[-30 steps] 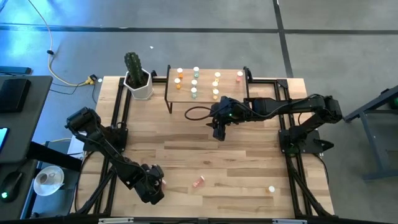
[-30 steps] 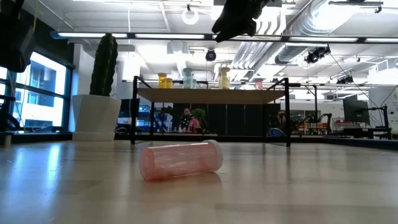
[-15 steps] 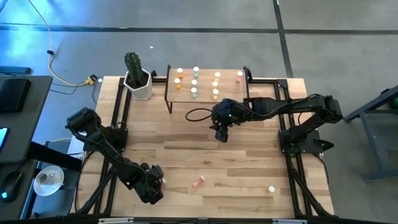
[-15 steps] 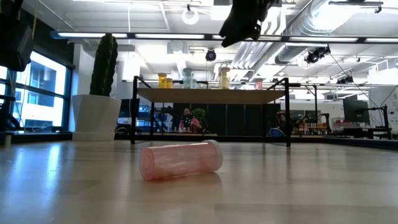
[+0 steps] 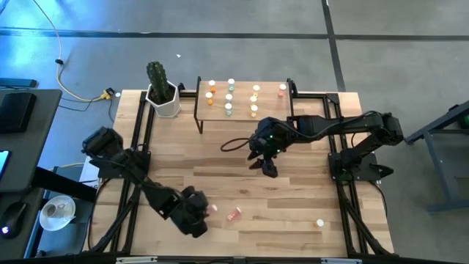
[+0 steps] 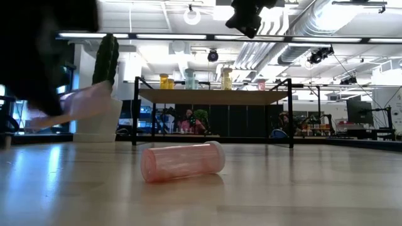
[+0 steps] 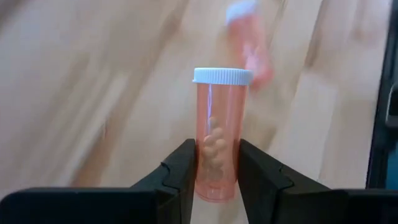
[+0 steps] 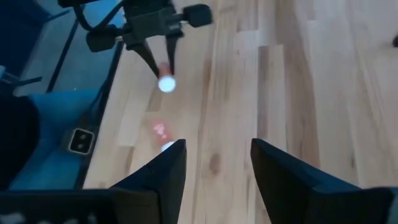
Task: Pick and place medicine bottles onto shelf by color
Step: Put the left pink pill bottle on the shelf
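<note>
Wooden tabletop (image 5: 242, 176) fills the middle of the high view, w/ a potted cactus (image 5: 160, 89) at upper left and the shelf (image 5: 242, 99) at top centre, already carrying about ten bottles in loose colour columns. Left gripper (image 7: 216, 177) sits at lower left of the high view, fingers pinched onto a red-pink bottle (image 7: 219, 134); wrist view shows it gripped low on the body, white cap pointing away from the fingers, pills visible inside. A second red-pink bottle (image 5: 234, 215) lies on its side just right of that gripper in the high view, and a lone white-capped bottle (image 5: 319, 222) stands at lower right. Right gripper (image 5: 267, 163) hangs mid-table, right of centre, jaws apart w/ nothing between them. Step in hand, I'd judge: bring the gripped bottle to the right gripper mid-table to hand it over. To do it well: grip is near the bottle's base, so keep the hold firm and move smoothly so it doesn't pivot; lift clear of the lying bottle first. Route should go to the right gripper, which sits in front of the shelf. The one pinkish bottle on the shelf is at its right end (image 5: 282, 90), so after the handover the right arm should probably aim next to it, come in above the front rail, set down upright w/o nudging neighbours, then let go.
</note>
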